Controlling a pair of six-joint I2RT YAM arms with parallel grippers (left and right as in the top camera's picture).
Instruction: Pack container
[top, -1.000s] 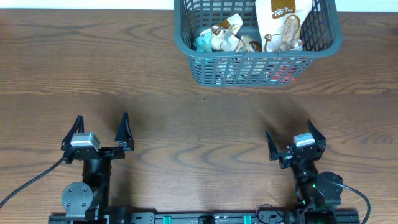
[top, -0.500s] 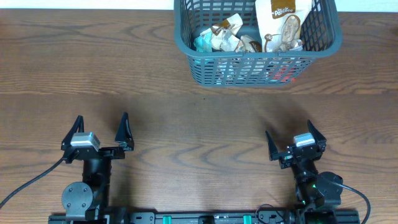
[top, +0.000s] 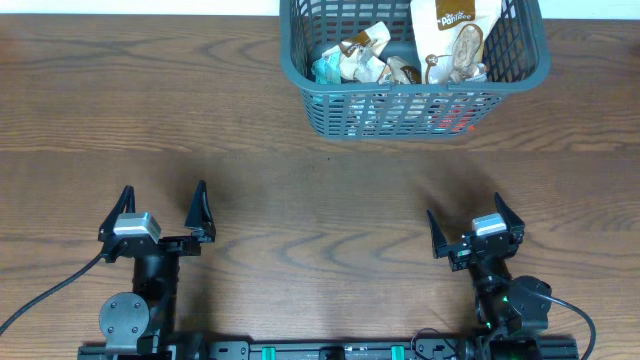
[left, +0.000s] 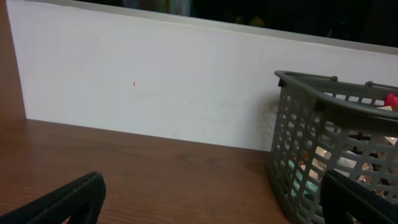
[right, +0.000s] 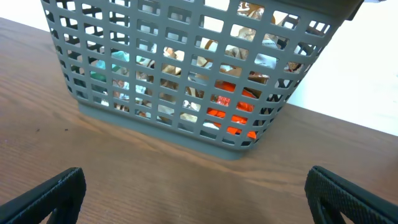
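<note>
Overhead: container (top: 400, 112) top right, long axis sideways, nearer right gripper (top: 464, 208); that and left gripper (top: 163, 190) gaping wide, empty.

overhead straight down on the table (top: 300, 200); both wrist views low, facing forward, sharing the container (top: 410, 90)

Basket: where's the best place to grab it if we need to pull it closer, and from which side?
I'd grip the basket by the top rim of its near long wall, from above, one finger inside, one outside. That wall faces the arms, its rim is a thin lip that open jaws can straddle, and the right gripper sits almost straight before it.
</note>
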